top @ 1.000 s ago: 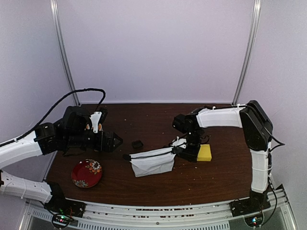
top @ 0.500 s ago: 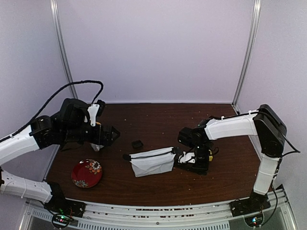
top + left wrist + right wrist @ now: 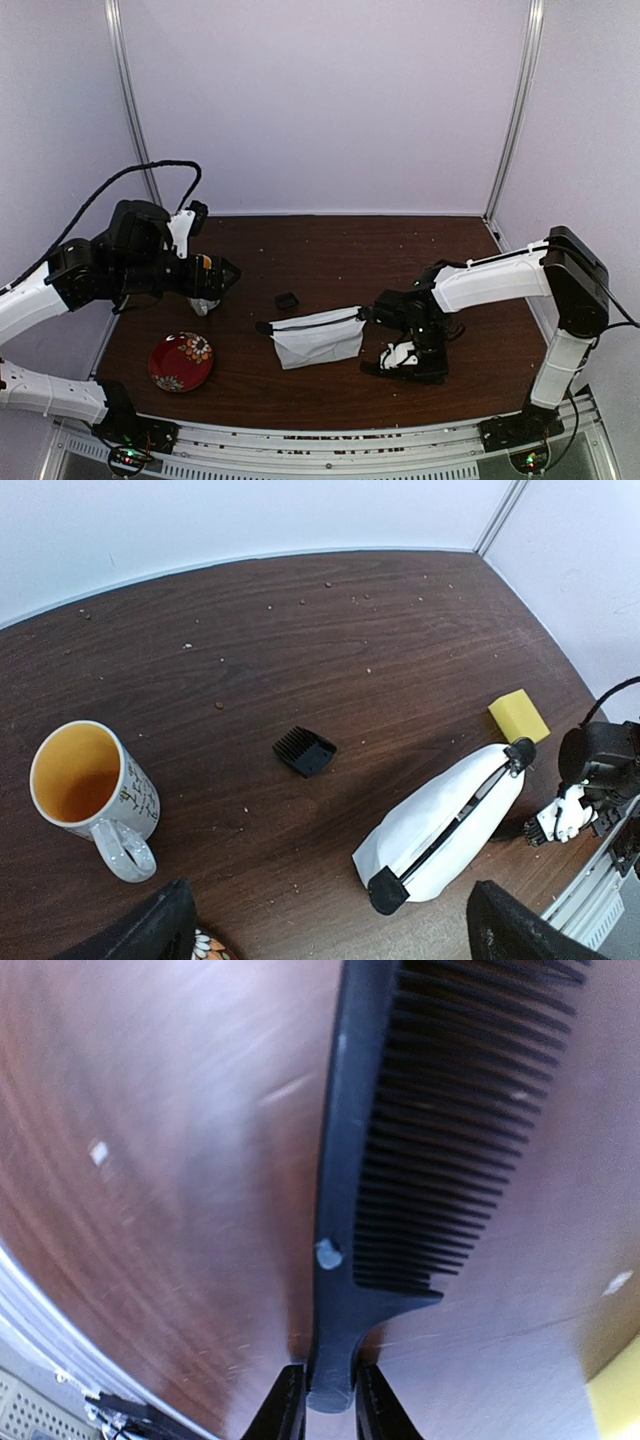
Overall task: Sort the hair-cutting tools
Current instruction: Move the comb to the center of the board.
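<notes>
Right gripper (image 3: 320, 1400) pinching comb (image 3: 340, 1160) handle (sponge (image 3: 519, 716) nearby) | left gripper (image 3: 330, 890) agape — mug (image 3: 90, 790), pouch (image 3: 440, 820) ahead

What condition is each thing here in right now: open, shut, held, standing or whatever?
Left hand: open, holding nothing.
Right hand: shut on the comb.
Comb: held by its handle end.
Mug: upright, empty.
Pouch: lying on its side.
Small black square piece: lying loose.

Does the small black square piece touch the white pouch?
No, the small black square piece lies apart from the white pouch, with bare wood of the table between them.
</notes>
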`<state>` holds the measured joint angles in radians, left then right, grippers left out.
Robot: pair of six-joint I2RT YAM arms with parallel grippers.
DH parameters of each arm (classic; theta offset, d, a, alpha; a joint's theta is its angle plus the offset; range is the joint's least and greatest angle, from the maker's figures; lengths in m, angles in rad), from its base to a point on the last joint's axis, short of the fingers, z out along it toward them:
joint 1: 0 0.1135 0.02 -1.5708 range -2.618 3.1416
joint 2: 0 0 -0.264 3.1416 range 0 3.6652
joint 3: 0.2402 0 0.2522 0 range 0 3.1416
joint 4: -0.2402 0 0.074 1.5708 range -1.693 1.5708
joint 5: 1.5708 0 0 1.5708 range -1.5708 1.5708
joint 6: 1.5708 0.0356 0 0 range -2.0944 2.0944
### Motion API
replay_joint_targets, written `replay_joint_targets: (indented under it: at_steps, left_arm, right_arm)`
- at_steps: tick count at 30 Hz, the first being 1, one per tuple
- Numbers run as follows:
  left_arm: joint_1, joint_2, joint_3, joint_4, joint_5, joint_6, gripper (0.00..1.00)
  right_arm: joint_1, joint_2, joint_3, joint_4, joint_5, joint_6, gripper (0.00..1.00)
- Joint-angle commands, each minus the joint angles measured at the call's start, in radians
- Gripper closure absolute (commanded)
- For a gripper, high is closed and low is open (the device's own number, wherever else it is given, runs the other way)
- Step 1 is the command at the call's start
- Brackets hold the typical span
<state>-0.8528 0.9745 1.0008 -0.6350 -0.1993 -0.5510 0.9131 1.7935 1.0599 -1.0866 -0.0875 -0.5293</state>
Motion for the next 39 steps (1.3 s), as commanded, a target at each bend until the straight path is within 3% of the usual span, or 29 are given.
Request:
replay_joint_targets:
  at_steps: [1,7,11,21,33,39]
  left_arm:
    - [-0.005,-0.021,0.018,0.009,0.014,0.018,0.03]
    - [-0.012,-0.031,0.020,0.010,0.018,0.057,0.02]
    - [-0.061,-0.041,0.022,0.000,-0.055,0.115,0.02]
    - [-0.083,-0.126,-0.018,0.000,-0.092,0.089,0.02]
    - [-0.106,-0.132,-0.023,-0.003,-0.084,0.151,0.02]
    - [-0.170,-0.104,0.012,-0.061,-0.122,0.211,0.02]
  right_arm:
    - [0.065,0.055,-0.085,-0.051,-0.064,-0.043,0.81]
    - [0.142,0.130,0.006,-0.030,-0.081,-0.021,0.81]
    - [0.184,0.189,0.120,-0.020,-0.080,-0.003,0.82]
    - [0.299,0.310,0.349,0.034,-0.045,0.014,0.82]
    - [0.307,0.161,0.344,0.205,-0.041,0.018,0.75]
    - [0.284,-0.031,0.200,0.244,-0.016,0.040,0.53]
